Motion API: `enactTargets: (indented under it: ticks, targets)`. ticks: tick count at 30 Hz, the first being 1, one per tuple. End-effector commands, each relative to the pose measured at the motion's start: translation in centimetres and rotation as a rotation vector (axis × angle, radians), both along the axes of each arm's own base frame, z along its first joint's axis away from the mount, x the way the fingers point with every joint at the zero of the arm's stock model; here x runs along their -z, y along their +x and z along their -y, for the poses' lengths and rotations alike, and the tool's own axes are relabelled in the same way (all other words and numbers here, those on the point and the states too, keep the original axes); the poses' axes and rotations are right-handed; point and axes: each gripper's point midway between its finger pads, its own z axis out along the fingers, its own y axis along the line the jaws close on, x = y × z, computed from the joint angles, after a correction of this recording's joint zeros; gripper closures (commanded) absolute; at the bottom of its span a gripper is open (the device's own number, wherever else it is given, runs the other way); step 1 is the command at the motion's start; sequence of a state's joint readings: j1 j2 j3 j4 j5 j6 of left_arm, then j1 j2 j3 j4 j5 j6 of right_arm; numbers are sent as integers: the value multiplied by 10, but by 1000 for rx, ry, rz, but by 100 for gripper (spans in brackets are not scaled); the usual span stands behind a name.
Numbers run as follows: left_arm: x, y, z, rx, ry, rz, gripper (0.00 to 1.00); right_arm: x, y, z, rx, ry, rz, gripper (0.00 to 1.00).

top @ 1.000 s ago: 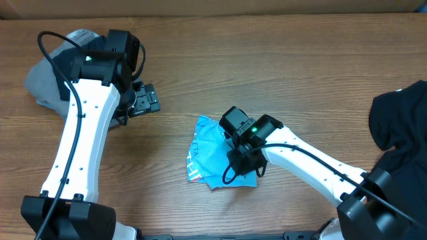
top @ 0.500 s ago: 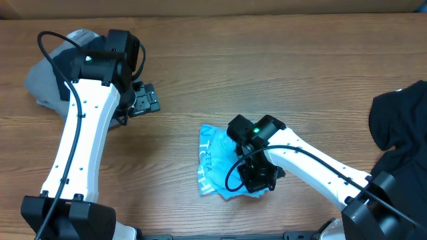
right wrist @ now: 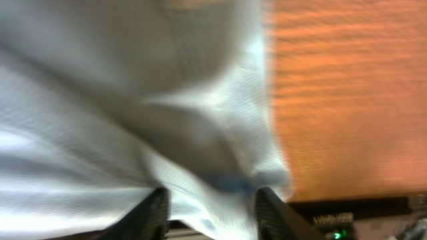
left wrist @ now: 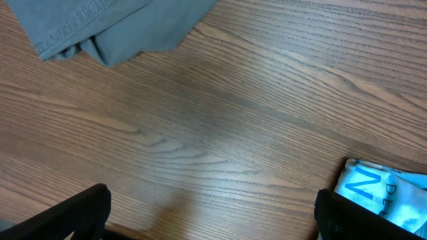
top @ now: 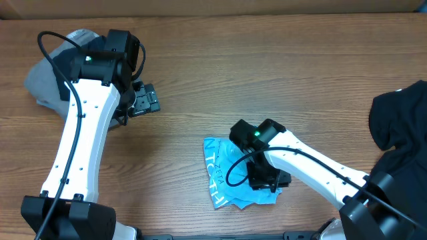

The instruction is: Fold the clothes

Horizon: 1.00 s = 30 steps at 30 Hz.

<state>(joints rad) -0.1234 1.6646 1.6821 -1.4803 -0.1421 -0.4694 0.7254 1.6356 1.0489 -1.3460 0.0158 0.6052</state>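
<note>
The light blue T-shirt [top: 221,175] lies as a small crumpled bundle on the tabletop [top: 267,67], a little in front of the middle and near the robot's side. During the last second it has slid toward the robot and slightly to the right. It has also turned, so the white lettering now runs along its left edge. It is not flatter than before, and I judge that no fold has been made yet. This looks to me like pulling the shirt to a better place, or trying to open it.

The right hand [top: 265,180] went together with the shirt and is now over its right lower corner. In the right wrist view the pale cloth is bunched between the two fingers [right wrist: 155,212], but the hand is partly open and opening further. Whether it still holds the cloth I cannot tell.

The left hand [top: 143,100] has not moved. It hangs wide open and empty over bare wood, beside the grey garment [top: 40,83]. The black garment [top: 400,120] at the far right is unchanged.
</note>
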Motion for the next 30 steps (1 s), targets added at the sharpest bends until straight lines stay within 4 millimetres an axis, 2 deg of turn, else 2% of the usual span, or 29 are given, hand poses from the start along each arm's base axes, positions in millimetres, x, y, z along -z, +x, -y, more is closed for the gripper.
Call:
enactTargets:
  ticks: [1, 3, 6, 9, 10, 12, 15, 18, 22, 25, 30]
  targets:
    - [-6, 3, 0, -17, -9, 25, 0, -1, 10, 16, 115, -78, 90, 52]
    - [-6, 3, 0, -17, -9, 25, 0, -3, 16, 9, 100, -30, 104, 59]
    - [-6, 3, 0, -17, -9, 25, 0, -17, 31, -13, -4, 104, 150, 60]
    - [-6, 3, 0, -17, -9, 25, 0, -50, 48, -33, -85, 233, 248, 60]
    - [-6, 3, 0, -17, -9, 25, 0, -68, 55, -39, -104, 280, 306, 57]
    - [-6, 3, 0, -17, -9, 25, 0, -88, 63, -45, -108, 334, 377, 48]
    - [-6, 3, 0, -17, -10, 25, 0, -101, 70, -55, -108, 407, 441, 39]
    - [-6, 3, 0, -17, -9, 25, 0, -94, 75, -60, -108, 414, 447, 37]
    - [-6, 3, 0, -18, -10, 26, 0, -64, 78, -63, -107, 376, 397, 37]
    - [-5, 1, 14, -22, -90, 15, 0, -39, 79, -66, -105, 348, 337, 37]
    - [-6, 3, 33, -7, -201, 18, 0, -14, 76, -74, -123, 349, 258, 38]
